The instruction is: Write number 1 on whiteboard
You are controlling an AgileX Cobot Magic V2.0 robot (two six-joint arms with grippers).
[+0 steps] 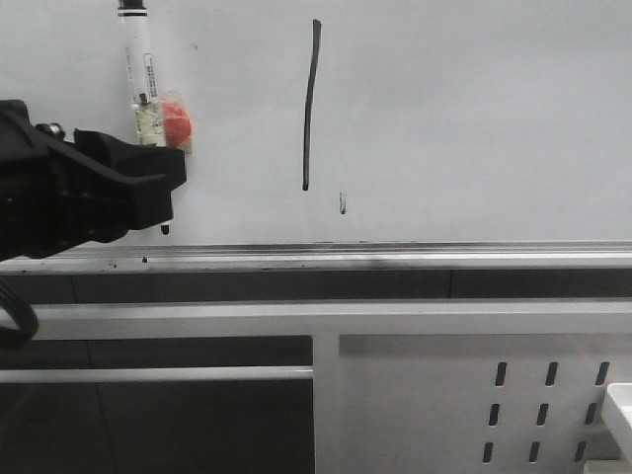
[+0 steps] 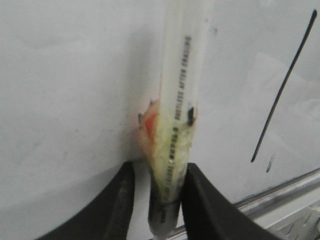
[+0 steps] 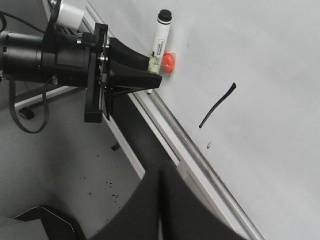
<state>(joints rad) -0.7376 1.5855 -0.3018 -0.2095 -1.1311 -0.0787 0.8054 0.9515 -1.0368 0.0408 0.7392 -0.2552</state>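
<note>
The whiteboard (image 1: 474,118) fills the background, with a silver tray rail (image 1: 395,255) along its lower edge. The number 1 (image 1: 310,104) is a long thin black stroke at the board's upper middle; it also shows in the left wrist view (image 2: 282,87) and the right wrist view (image 3: 217,106). My left gripper (image 1: 170,168) is open around a white marker (image 1: 143,79) with red-orange tape, upright on the board, tip down, left of the stroke. The left wrist view shows the fingers (image 2: 200,200) open on either side of the marker (image 2: 182,75). My right gripper (image 3: 161,170) is shut and empty, back from the board.
A tiny grey smudge (image 1: 342,202) sits just below and right of the stroke. A white perforated metal panel (image 1: 474,405) and frame bars stand below the rail. A white object (image 1: 620,415) shows at the lower right edge. The left arm (image 3: 60,55) also shows in the right wrist view.
</note>
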